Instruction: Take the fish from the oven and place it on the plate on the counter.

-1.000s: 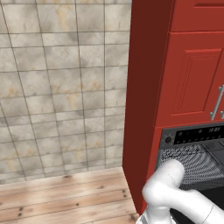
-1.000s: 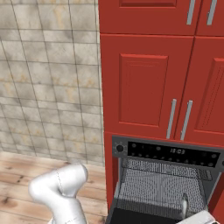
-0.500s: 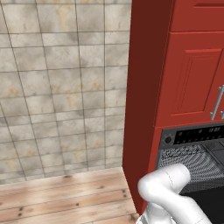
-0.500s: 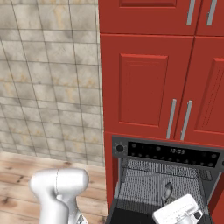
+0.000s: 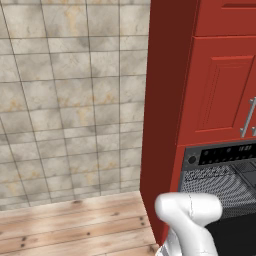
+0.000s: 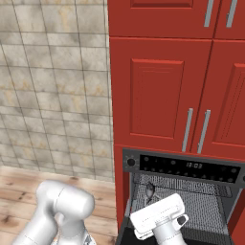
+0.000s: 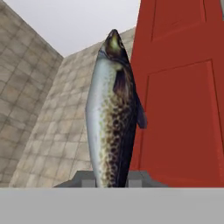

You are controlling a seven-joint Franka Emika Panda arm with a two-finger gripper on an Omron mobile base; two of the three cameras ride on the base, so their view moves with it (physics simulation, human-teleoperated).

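Holding the fish (image 7: 113, 113) is how the hand view reads: the two fingertips sit on either side of its tail end, and the body stands straight out from the gripper (image 7: 111, 178), head away, against red cabinet door (image 7: 183, 109) and tiled wall (image 7: 39, 131). I call the claw clenched on the fish.

What changed over the last second: in the right base view the fish was already held up in the gripper in front of the oven (image 6: 184, 191), with the hand barely entering the picture at lower right. Half a second ago the hand was at the oven mouth. Now the hand has moved left and out, and I see the fish (image 6: 150, 190) poking up behind it, still in front of the open cavity. The wall and cabinets sit in the same place across the pictures, so the base has not driven — this is arm motion only. In the left base view the elbow has dropped lower.

Judgement: extraction looks done or nearly so; the lift-out step is finished if the tail clears the door (image 6: 127, 234), which I cannot tell. Carry and placement remain. Neither plate nor counter is in front of me, so I expect a turn or drive next. Risk — a slim, slick fish held by its tail could swing or slip.
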